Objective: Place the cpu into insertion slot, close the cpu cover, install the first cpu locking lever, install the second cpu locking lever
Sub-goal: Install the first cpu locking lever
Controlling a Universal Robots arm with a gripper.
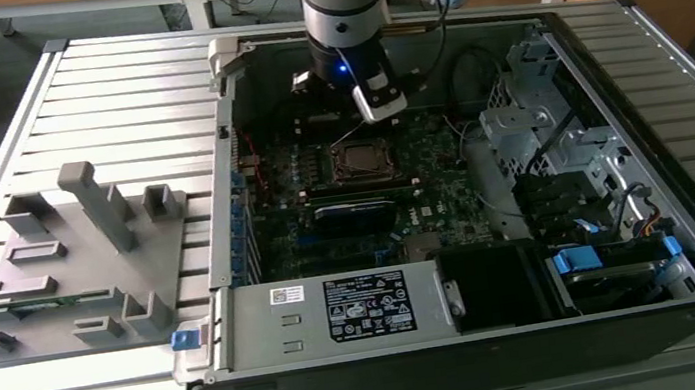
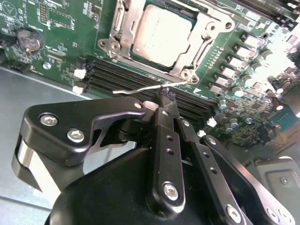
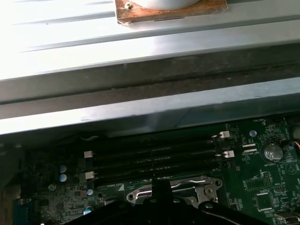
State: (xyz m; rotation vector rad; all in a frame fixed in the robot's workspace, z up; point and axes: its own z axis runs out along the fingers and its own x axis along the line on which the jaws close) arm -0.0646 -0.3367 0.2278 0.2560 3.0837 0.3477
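Observation:
The cpu lies flat in the insertion slot on the green motherboard, its dull silver top showing. The cpu cover is down around it, framing the chip. A thin wire locking lever stands raised from the socket's corner, slanting out over the memory slots. In the second wrist view my gripper is shut, fingertips together and touching this lever at its middle. In the exterior view the gripper hangs just behind the socket, inside the open computer case. The first wrist view has the socket's metal rim just past the dark fingertip.
Several black memory slots lie between the socket and the grey case wall. A coin battery sits on the board. A drive cage and power supply crowd the case. A grey fixture stand sits outside on the slatted table.

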